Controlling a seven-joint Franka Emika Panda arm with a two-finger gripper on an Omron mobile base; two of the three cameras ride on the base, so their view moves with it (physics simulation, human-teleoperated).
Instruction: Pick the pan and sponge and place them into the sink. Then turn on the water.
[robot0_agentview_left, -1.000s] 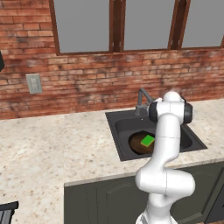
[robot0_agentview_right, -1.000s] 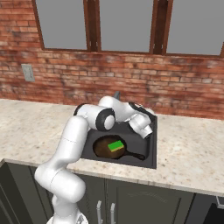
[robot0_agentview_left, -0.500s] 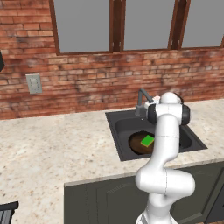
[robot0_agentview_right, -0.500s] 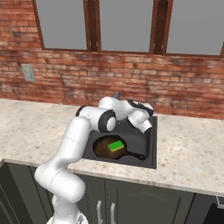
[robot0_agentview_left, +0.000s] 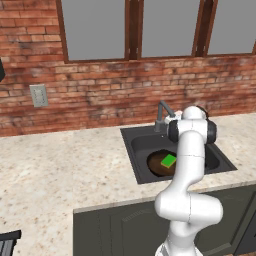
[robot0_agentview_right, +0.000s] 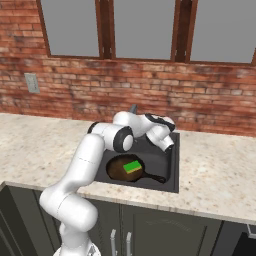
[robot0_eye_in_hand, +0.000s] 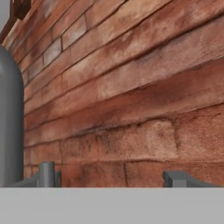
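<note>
The round, shallow dark brown pan (robot0_agentview_right: 124, 170) lies in the near-black rectangular sink (robot0_agentview_right: 168, 176), the bright green block sponge (robot0_agentview_right: 132, 166) on it. The hand (robot0_agentview_right: 167, 145) hovers at the far side by the grey angular faucet (robot0_agentview_left: 163, 114), facing rough red brick wall (robot0_eye_in_hand: 131, 96); its fingertips (robot0_eye_in_hand: 47, 173) seem spread, gripping nothing.

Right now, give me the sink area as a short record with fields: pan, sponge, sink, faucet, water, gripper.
pan: lying in the sink, handle toward the basin's front right
sponge: green, resting on the pan
sink: dark basin set in the speckled counter
faucet: grey, at the back rim, below the brick wall
water: no stream visible from the spout
gripper: over the back of the sink near the faucet, facing the wall, fingers apart, holding nothing
</note>
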